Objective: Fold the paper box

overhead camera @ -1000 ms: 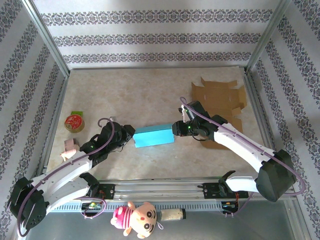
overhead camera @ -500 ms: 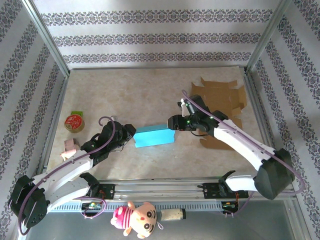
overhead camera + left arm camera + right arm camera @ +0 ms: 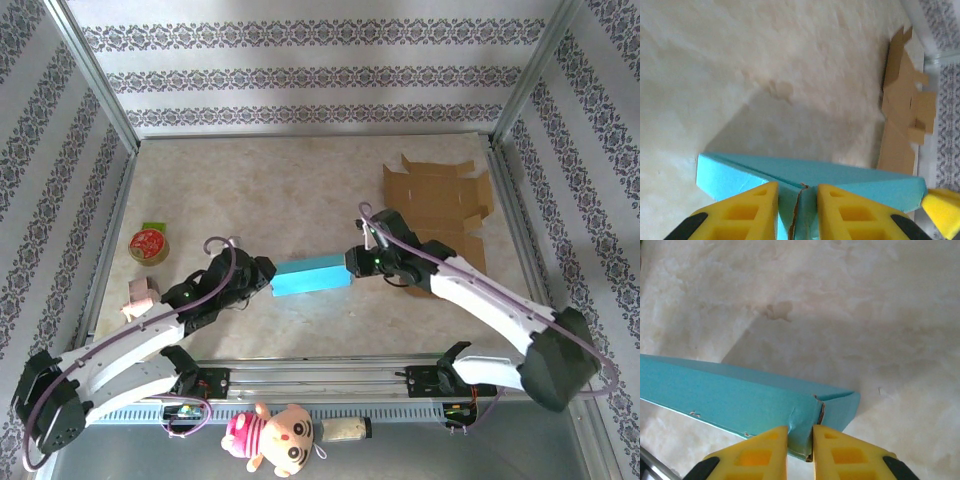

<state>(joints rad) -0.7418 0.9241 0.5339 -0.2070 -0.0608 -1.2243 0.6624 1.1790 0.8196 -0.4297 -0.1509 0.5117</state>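
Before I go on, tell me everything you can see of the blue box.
The blue box is a long, slim turquoise carton of thin paperboard, with brown card showing at a creased seam at each end. It spans left to right near the middle of the table, roughly level. The left fingers pinch its left end, the right fingers its right end. Its offset shadow suggests it hangs well above the surface.
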